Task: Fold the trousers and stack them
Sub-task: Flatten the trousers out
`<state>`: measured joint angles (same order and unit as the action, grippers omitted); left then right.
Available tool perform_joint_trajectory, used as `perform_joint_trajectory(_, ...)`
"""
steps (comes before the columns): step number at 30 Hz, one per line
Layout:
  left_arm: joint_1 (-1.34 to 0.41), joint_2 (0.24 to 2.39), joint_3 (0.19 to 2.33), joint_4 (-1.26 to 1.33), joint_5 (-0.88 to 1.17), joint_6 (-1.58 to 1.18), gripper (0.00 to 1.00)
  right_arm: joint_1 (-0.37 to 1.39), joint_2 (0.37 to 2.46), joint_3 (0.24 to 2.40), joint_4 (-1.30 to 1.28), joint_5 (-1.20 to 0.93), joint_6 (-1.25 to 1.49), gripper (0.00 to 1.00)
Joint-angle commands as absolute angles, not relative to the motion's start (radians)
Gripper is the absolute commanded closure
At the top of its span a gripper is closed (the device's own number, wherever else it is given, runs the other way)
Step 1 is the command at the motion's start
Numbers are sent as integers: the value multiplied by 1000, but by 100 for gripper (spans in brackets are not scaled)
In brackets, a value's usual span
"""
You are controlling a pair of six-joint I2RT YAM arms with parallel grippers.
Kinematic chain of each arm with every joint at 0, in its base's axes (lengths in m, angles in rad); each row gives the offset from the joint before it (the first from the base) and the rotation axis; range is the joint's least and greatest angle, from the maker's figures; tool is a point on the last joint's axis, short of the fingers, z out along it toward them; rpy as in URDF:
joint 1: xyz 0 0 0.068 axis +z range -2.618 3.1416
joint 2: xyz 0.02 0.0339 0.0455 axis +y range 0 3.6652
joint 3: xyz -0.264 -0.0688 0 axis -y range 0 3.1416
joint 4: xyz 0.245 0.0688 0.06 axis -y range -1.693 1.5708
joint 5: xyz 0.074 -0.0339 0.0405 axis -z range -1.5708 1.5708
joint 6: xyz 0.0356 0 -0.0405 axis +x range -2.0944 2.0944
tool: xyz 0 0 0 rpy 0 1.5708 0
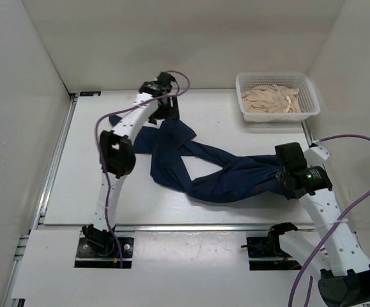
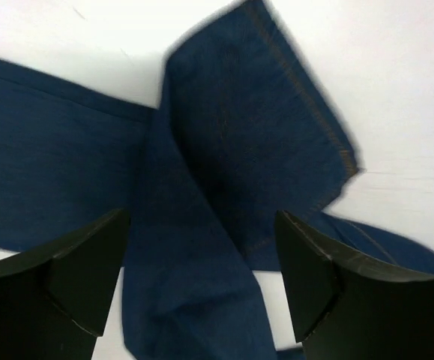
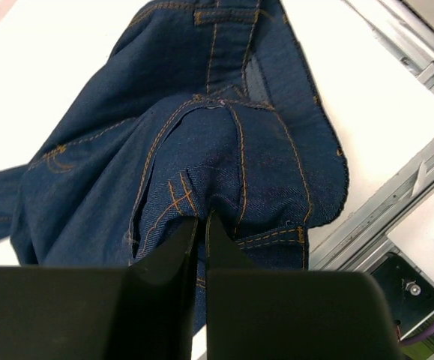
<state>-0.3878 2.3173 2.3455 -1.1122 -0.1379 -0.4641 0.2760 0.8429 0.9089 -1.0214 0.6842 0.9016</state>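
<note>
On table: 1 pr trousers mid, 1 basket far-right corner.

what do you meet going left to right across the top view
table's left rail → left gripper, open over a leg → crossed legs of the trousers → right gripper, shut on the trousers → right arm's purple cable; basket left out, it overlaps the right gripper's place
</note>
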Motion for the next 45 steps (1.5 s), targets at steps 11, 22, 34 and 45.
perform_joint_trajectory(11, -416, 2448, 2431, -1235, -249, -479, 84, 276, 802, 920, -999, 611, 879, 100)
perform_joint_trajectory(22, -186, 2188, 2643, -1154, 132, -508, 90, 265, 1151, 1272, -775, 698, 657, 100)
perform_joint_trajectory(34, 153, 1392, 1805, -982, 181, -558, 90, 256, 1042, 1374, -775, 655, 546, 100)
perform_joint_trajectory(45, 221, 1113, 1128, -933, 105, -571, 16, 256, 728, 917, -1008, 620, 867, 7)
